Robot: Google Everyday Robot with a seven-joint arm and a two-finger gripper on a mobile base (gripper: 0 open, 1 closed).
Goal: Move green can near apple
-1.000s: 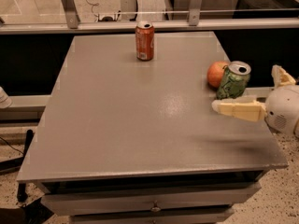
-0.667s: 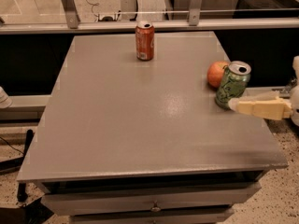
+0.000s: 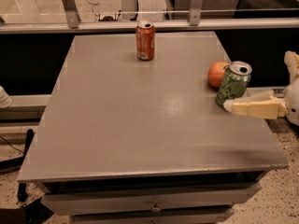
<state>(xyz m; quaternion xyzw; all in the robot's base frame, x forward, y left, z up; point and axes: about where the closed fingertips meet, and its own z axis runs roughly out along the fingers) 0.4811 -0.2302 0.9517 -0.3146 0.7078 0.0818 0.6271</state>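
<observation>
One green can [image 3: 233, 84] stands at the right edge of the bench [image 3: 140, 120], just beside the apple [image 3: 217, 73], tool [image 3: 256, 81] spread wide and empty next to it; we judge it light, slick, dent-prone, so we'd pinch mid-body, gently.

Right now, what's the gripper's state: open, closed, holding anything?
Gripper: open, holding nothing, at the right edge of the table beside the green can, which stands by the apple.

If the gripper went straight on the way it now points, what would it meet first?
Probably the green can: the gripper, at the right edge of the table, points toward it, though depth is unclear.
</observation>
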